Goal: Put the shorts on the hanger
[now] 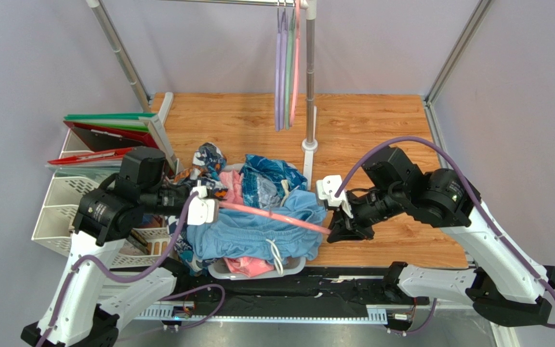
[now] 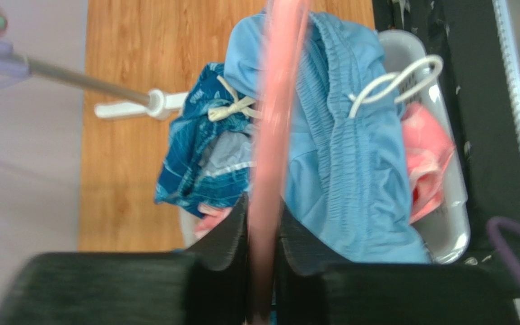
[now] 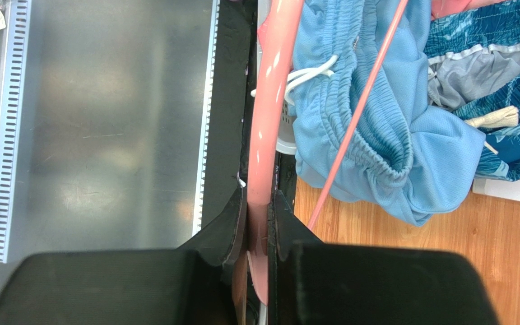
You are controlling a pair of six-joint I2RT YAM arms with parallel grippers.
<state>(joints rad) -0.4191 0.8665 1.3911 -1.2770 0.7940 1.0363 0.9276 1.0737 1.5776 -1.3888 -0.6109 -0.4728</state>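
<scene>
While the shorts [image 1: 255, 235] lie bunched atop the laundry basket [image 2: 449, 223], the hanger [image 1: 273, 215] stretches left to right across them, and the wrist views reveal the left gripper [image 2: 263, 213] and right gripper [image 3: 257, 200] each clamped on one end.

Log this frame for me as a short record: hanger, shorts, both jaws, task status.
hanger: salmon-pink, held roughly level between both arms, above the shorts
shorts: light blue, heaped on top of the basket with other garments
left jaws: shut on the hanger
right jaws: shut on the hanger
status: shorts not yet on hanger
</scene>
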